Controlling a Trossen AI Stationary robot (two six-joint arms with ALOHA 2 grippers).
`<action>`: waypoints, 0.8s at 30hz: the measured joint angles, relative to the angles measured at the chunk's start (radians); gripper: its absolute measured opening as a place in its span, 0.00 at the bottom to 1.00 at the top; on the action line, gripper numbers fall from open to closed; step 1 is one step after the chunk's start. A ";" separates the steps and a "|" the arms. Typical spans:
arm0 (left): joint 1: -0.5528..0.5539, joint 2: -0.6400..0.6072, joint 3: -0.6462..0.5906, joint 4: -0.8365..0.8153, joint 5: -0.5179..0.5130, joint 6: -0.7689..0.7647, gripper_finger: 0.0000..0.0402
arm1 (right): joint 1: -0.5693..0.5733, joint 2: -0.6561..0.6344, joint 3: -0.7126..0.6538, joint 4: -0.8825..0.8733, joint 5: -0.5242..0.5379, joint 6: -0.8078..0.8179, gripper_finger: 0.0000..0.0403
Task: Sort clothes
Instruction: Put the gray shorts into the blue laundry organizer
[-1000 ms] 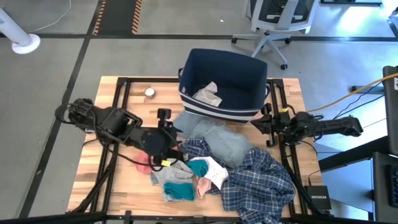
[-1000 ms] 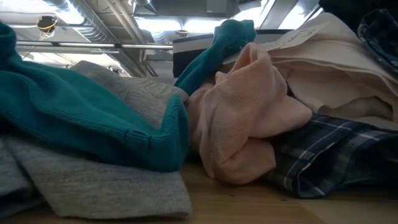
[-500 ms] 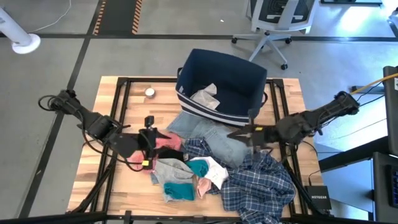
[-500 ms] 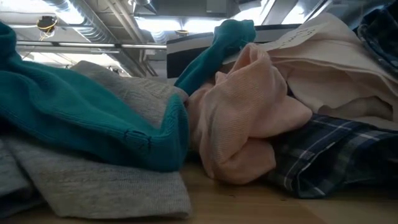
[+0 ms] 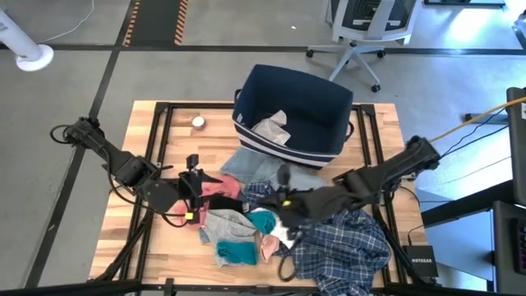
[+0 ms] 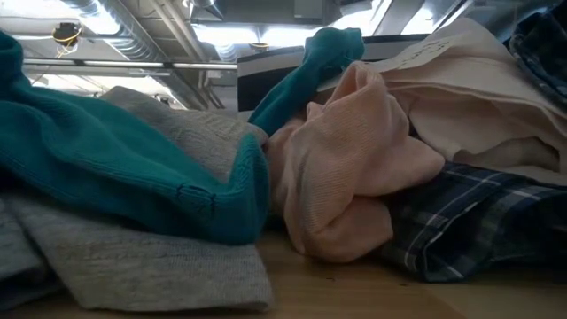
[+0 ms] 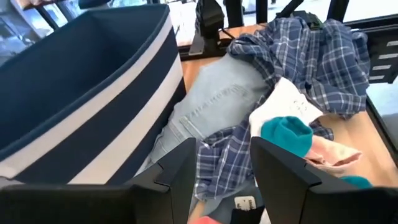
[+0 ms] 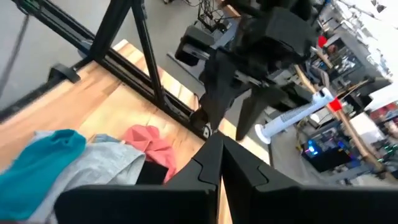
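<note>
In the high view the clothes [image 5: 288,226] are heaped at lower centre of the counter [image 5: 148,247], below the bin [image 5: 296,111]. The right hand [image 5: 285,205], fingers closed and empty, is poised over the pile; the left hand [image 5: 197,185], open, is placed at its left edge, beside the pink piece [image 5: 218,187]

A pale wooden slatted surface [image 5: 164,247] with a black frame carries a navy fabric bin with white stripes [image 5: 292,115], a crumpled pale cloth [image 5: 274,126] lying inside it. In front of the bin lies light blue denim [image 5: 259,167], and beside it a heap: a blue-white plaid shirt [image 5: 345,242], a pink piece [image 5: 215,187], a grey piece [image 5: 223,222], teal pieces [image 5: 237,252]. The left gripper [image 5: 197,187] sits at the pink piece. The right gripper [image 5: 288,215] hangs over the heap's middle. A small round white object [image 5: 198,122] lies near the far left edge.
</note>
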 joint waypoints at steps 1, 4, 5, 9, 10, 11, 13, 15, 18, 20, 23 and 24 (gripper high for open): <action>0.000 0.000 0.000 -0.002 0.000 0.008 0.37 | 0.000 0.024 0.019 0.000 0.000 -0.023 0.05; 0.000 0.000 0.000 -0.002 0.000 0.013 0.37 | -0.017 0.089 0.052 -0.001 0.000 -0.055 0.05; 0.000 0.000 0.000 -0.001 0.000 0.013 0.37 | -0.021 0.104 0.053 -0.004 -0.001 -0.056 0.05; 0.000 0.000 0.000 -0.001 0.000 0.011 0.37 | -0.041 0.160 0.054 -0.015 -0.001 -0.057 0.05; 0.000 0.000 0.000 -0.001 0.000 0.011 0.37 | -0.042 0.172 0.054 -0.018 0.000 -0.057 0.05; 0.000 0.000 0.000 -0.001 0.000 0.011 0.37 | -0.046 0.183 0.054 -0.012 0.000 -0.059 0.05; 0.001 0.000 0.000 -0.001 0.000 0.011 0.37 | -0.045 0.205 0.054 -0.001 0.000 -0.060 0.05; 0.002 0.000 0.000 0.000 0.000 0.011 0.37 | -0.044 0.226 0.054 0.009 0.000 -0.060 0.05; 0.002 0.001 0.000 0.002 0.000 0.011 0.37 | -0.044 0.264 0.054 0.048 -0.022 -0.056 0.05; 0.002 0.001 0.000 0.005 0.000 0.010 0.37 | -0.044 0.294 0.054 0.078 -0.054 -0.056 0.05; 0.002 0.001 0.000 0.002 0.000 0.005 0.37 | -0.044 0.331 0.054 0.090 -0.060 -0.055 0.05; 0.002 0.001 0.000 0.002 0.001 0.005 0.37 | -0.044 0.343 0.054 0.098 -0.061 -0.055 0.05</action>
